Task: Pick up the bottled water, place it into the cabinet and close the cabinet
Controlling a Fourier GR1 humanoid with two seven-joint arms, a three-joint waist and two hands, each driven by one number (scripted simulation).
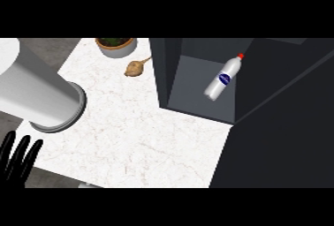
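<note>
Inside the open cabinet (195,84), on its grey floor, the bottled water (222,78) stands upright, red cap up. No hand is touching it. Placing looks done; the closing is left. The dark door (280,132) at right stands open. Left hand (18,161) rests at the lower left edge, fingers straight and up, holding nothing. Right hand is not visible. On the counter (130,132): a potted plant (115,45), a tan root-like item (135,67), and a large white cylinder (39,92).

A white plastic water bottle (224,79) with a red cap stands inside the dark open cabinet (195,84) at upper right. The black left hand (18,156), fingers straight, shows at lower left beside the white marble counter (143,137).
</note>
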